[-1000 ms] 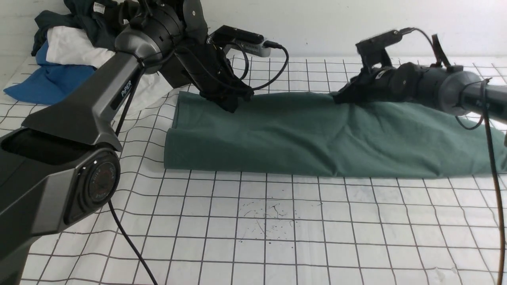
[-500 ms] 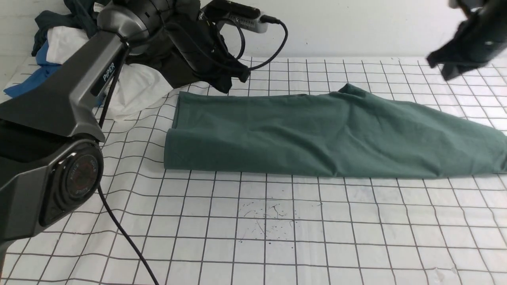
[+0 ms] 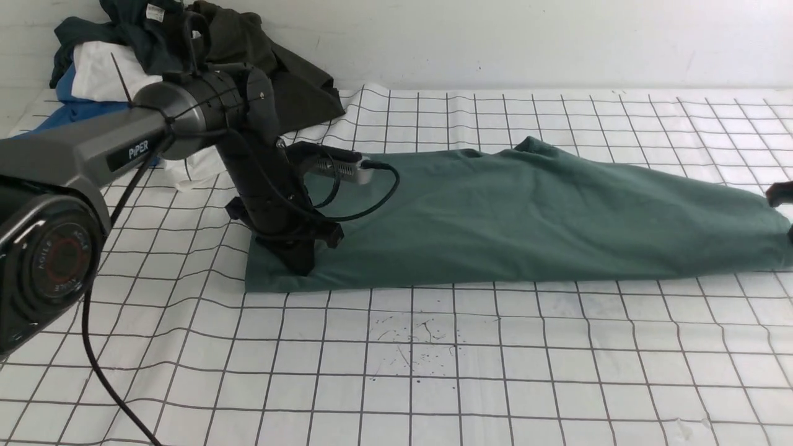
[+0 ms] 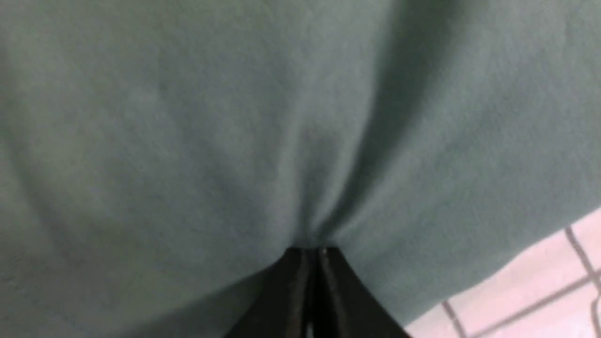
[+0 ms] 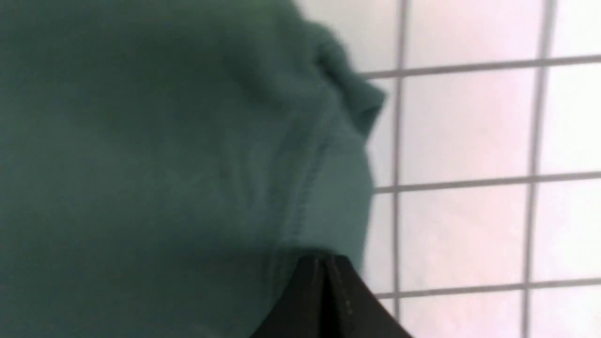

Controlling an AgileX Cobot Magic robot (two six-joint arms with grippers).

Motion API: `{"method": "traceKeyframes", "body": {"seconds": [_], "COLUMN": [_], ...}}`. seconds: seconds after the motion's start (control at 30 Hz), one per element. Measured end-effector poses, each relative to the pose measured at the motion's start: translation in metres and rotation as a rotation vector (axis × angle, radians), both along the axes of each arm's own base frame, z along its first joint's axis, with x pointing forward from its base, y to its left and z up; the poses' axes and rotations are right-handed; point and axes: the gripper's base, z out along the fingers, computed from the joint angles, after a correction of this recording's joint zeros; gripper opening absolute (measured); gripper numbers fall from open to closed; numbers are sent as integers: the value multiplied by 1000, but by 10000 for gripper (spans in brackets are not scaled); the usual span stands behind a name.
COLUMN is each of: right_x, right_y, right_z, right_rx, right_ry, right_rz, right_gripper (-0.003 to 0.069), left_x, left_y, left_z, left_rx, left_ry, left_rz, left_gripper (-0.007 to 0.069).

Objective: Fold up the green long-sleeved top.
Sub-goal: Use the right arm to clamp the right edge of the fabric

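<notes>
The green long-sleeved top (image 3: pixel 526 214) lies folded into a long band across the gridded sheet. No logo shows. My left gripper (image 3: pixel 302 265) points down onto its left end, near the front corner. In the left wrist view the left gripper (image 4: pixel 312 251) has its jaws together, and the green cloth (image 4: pixel 235 141) puckers into the tips. My right gripper (image 3: pixel 780 195) barely shows at the frame's right edge, at the top's right end. In the right wrist view the right gripper (image 5: pixel 324 260) has its jaws together on the stitched hem (image 5: pixel 305 197).
A pile of clothes sits at the back left: blue (image 3: pixel 68 114), white (image 3: pixel 102 74) and a dark olive-black garment (image 3: pixel 297 93). The white gridded sheet (image 3: pixel 433 371) covers the table. A wall runs along the back. The left arm's cable (image 3: pixel 365 207) loops over the top.
My left gripper moved from the top's back left edge down to its front left corner. My right arm swung from the back edge out to the far right end. The top's left end shifted forward.
</notes>
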Motion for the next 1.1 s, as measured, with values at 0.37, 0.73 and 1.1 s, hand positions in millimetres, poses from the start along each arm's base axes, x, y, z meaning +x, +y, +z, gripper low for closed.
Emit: {"method": "traceKeyframes", "body": {"seconds": [0.37, 0.73, 1.1], "right_x": [11, 26, 25], "right_y": [10, 4, 3], "right_z": [50, -40, -35], "right_rx": [95, 167, 157], "right_ry": [-132, 41, 32], "right_rz": [34, -58, -27], "right_gripper": [143, 437, 24], "left_x": [-63, -191, -250], "left_y": [19, 52, 87], "left_z": [188, 270, 196], "left_rx": [-65, -79, 172], "left_ry": [-408, -608, -457], "left_rz": [-20, -25, 71], "left_gripper": [12, 12, 12]}}
